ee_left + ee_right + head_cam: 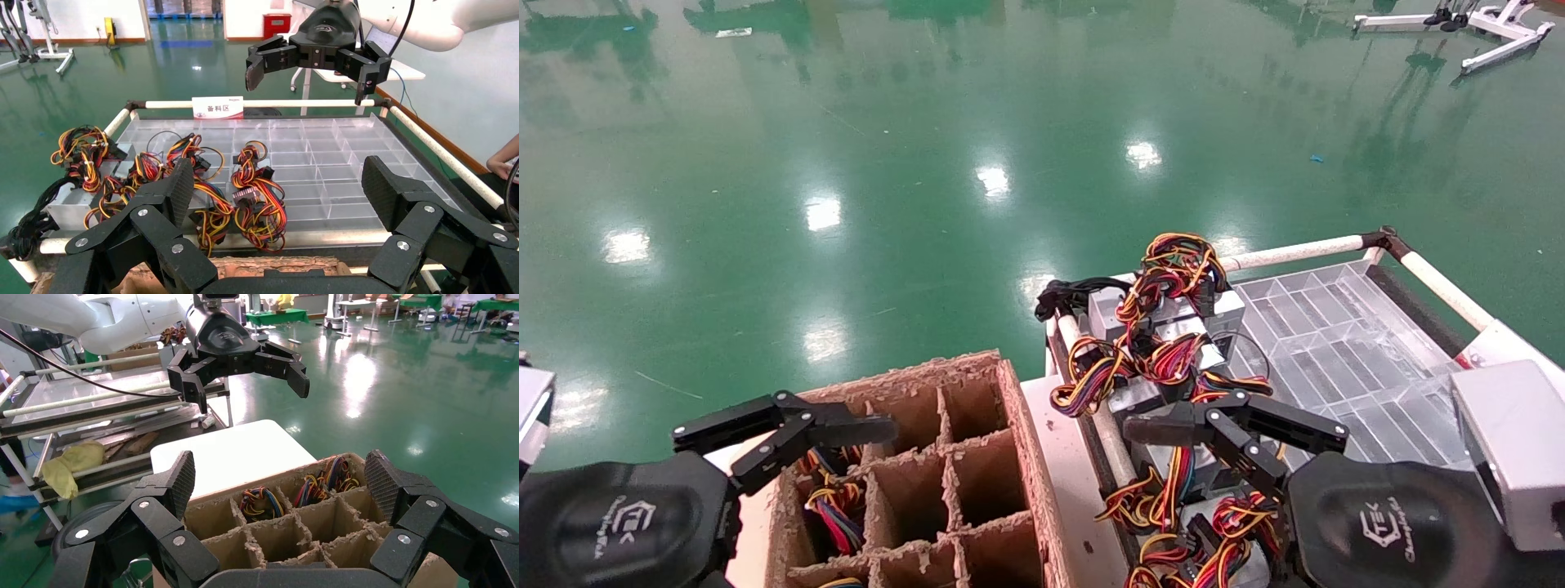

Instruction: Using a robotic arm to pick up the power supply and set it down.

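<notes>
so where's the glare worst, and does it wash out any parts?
Head view: ceiling-light spots glare on the green floor, and the clear tray shines pale. Left wrist view: tray and power supplies read evenly lit. Right wrist view: a bright floor streak behind the cardboard box; its cells stay readable.

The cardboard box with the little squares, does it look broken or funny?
Yes. The cardboard box has ragged, crumbling edges, and its dividers look chewed and frayed. Wire bundles sit in some cells.
</notes>
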Motion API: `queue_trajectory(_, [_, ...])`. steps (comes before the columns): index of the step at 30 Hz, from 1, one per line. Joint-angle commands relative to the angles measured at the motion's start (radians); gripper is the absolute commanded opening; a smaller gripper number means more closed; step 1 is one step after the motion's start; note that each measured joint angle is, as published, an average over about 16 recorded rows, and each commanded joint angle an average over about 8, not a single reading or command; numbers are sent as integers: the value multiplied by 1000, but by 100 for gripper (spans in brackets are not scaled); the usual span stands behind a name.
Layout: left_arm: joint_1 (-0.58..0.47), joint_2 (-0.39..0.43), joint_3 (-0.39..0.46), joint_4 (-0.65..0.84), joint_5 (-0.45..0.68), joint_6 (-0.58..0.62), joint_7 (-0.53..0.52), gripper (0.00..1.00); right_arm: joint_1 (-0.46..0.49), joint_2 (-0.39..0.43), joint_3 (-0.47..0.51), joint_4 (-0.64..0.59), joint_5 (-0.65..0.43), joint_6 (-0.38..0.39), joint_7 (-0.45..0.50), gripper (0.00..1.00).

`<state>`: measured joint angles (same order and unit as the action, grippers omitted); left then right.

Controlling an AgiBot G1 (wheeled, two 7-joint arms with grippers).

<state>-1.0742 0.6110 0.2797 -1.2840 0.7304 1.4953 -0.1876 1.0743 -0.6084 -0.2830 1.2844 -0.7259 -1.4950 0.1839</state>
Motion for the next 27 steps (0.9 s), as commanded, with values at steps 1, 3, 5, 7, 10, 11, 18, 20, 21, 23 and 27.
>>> queue_trajectory(1, [0, 0, 0, 0, 0, 0, 0, 100, 0, 0, 0, 0, 0, 0, 0, 100])
queue_trajectory(3, [0, 0, 0, 0, 0, 0, 0, 100, 0, 0, 0, 0, 0, 0, 0, 100])
queue_trajectory(5, [0, 0, 0, 0, 0, 0, 0, 100, 0, 0, 0, 0, 0, 0, 0, 100])
queue_trajectory(7, [0, 0, 0, 0, 0, 0, 0, 100, 0, 0, 0, 0, 0, 0, 0, 100])
queue_trajectory(10, [0, 0, 0, 0, 0, 0, 0, 100, 0, 0, 0, 0, 0, 0, 0, 100])
queue_trajectory(11, [0, 0, 0, 0, 0, 0, 0, 100, 0, 0, 0, 0, 0, 0, 0, 100])
queue_trajectory(18, [0, 0, 0, 0, 0, 0, 0, 100, 0, 0, 0, 0, 0, 0, 0, 100])
queue_trajectory(20, [0, 0, 0, 0, 0, 0, 0, 100, 0, 0, 0, 0, 0, 0, 0, 100])
queue_trajectory(21, [0, 0, 0, 0, 0, 0, 0, 100, 0, 0, 0, 0, 0, 0, 0, 100])
queue_trajectory(23, [0, 0, 0, 0, 0, 0, 0, 100, 0, 0, 0, 0, 0, 0, 0, 100])
queue_trajectory(27, [0, 0, 0, 0, 0, 0, 0, 100, 0, 0, 0, 0, 0, 0, 0, 100])
